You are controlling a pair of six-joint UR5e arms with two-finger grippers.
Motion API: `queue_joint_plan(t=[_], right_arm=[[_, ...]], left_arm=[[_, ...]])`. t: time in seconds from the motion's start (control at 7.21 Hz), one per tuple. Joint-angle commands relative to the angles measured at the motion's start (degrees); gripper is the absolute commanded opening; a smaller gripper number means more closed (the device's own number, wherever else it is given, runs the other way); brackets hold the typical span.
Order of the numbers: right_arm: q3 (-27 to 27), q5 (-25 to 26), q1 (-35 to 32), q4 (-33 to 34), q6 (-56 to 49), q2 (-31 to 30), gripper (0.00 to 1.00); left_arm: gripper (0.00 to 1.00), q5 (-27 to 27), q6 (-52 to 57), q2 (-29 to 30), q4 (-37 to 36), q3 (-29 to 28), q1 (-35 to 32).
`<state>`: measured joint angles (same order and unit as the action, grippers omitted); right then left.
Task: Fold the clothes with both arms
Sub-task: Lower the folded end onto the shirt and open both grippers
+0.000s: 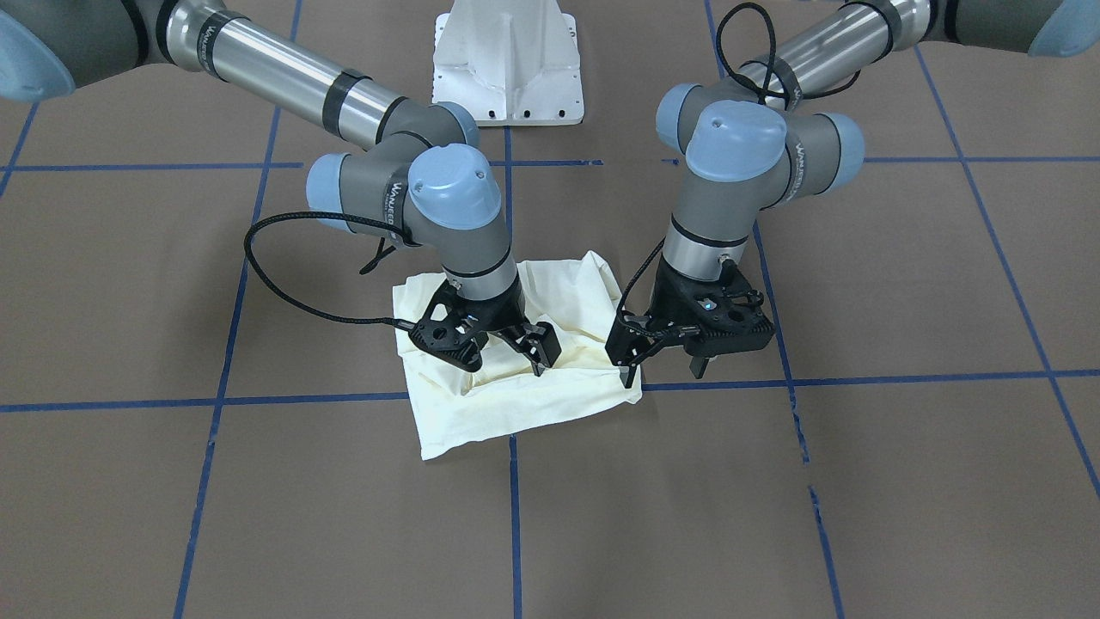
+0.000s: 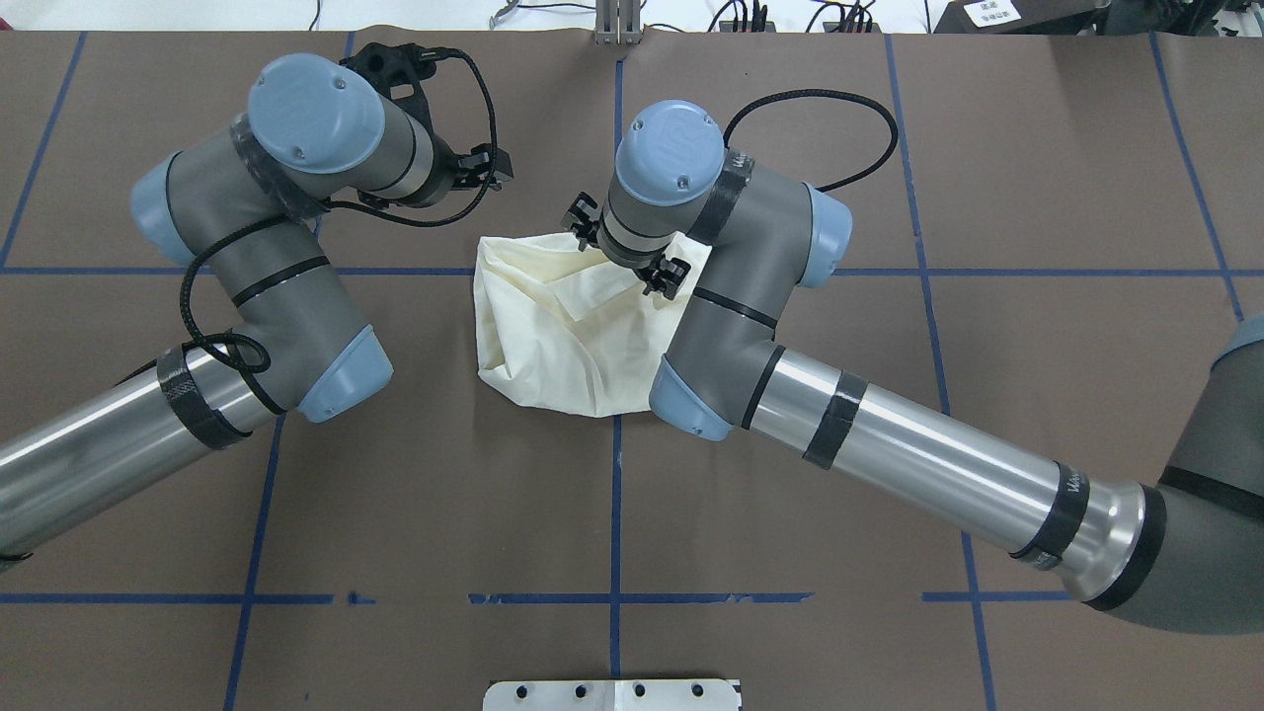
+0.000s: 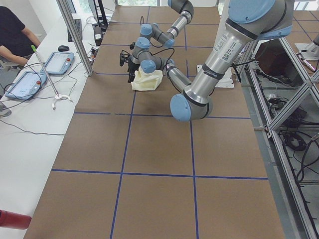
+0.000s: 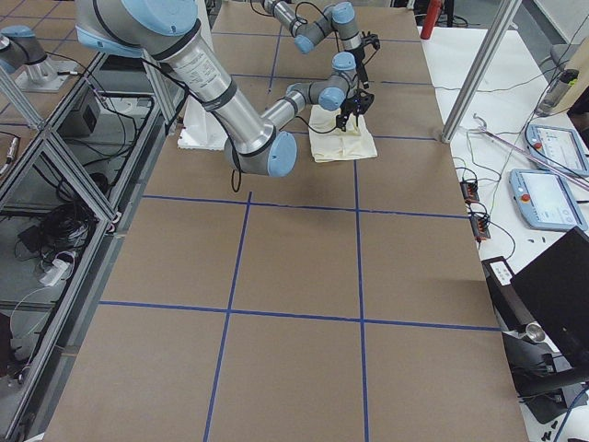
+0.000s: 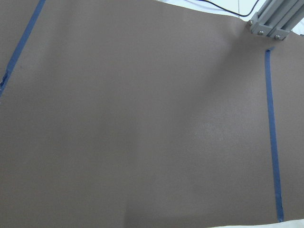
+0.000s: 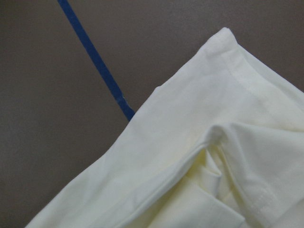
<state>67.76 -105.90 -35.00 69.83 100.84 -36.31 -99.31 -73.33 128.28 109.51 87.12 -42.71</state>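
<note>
Folded cream shirt [image 1: 524, 404] on brown tabletop [image 1: 859, 481]; right hand [image 1: 505, 363] released above it, left hand [image 1: 663, 375] released beside it.

Bright, even light comes from above. Only soft shadows lie on the worktop [image 1: 258, 481] near my right end effector [image 1: 507, 355]. My silver tube [image 2: 938, 459] shines. Everything looks sharp.

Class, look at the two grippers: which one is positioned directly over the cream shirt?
The right gripper, open above the shirt, near one edge. The left gripper, also open, hangs beside the shirt's edge, over the bare table.
</note>
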Motion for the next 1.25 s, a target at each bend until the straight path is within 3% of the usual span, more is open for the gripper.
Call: queue_joint_plan(t=[0.0, 0.83, 1.11], right_arm=[[-6.0, 2.2, -0.2, -4.2, -0.6, 2.2, 1.00], [-13.8, 3.7, -5.8, -4.0, -19.6, 1.9, 1.00], [-13.8, 3.4, -8.3, -3.7, -22.4, 3.0, 1.00]], left_arm=[[1.00, 0.0, -0.1, -0.1, -0.1, 0.1, 0.0], [1.00, -0.1, -0.5, -0.2, -0.1, 1.0, 0.0], [1.00, -0.1, -0.2, -0.5, 0.3, 1.4, -0.1]])
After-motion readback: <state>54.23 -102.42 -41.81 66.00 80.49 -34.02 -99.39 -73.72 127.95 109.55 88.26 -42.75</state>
